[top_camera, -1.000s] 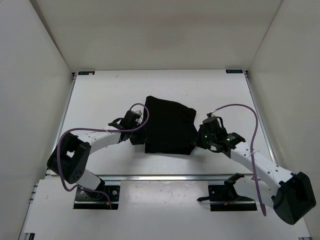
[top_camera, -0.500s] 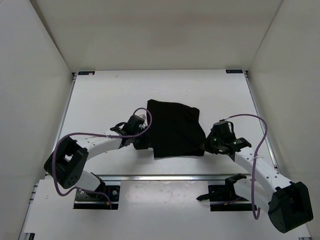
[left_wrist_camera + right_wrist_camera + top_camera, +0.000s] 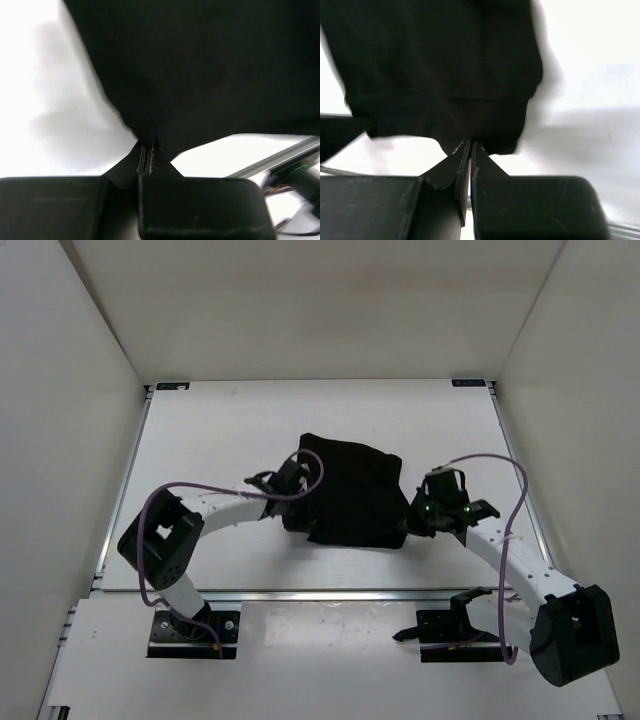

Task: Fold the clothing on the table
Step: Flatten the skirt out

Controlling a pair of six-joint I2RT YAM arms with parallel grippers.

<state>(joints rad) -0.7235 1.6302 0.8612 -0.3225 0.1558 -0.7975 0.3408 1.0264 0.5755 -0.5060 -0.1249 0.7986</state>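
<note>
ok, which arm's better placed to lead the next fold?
Right, marginally. The right end effector is shut on the clothing by its near right corner, a clean point to carry across. The left end effector is shut too, at the near left corner.

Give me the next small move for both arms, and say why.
Probably raise both together a little: the left gripper and right gripper each look shut on an edge of the clothing, which lies on the table, so lifting frees it for folding.
</note>
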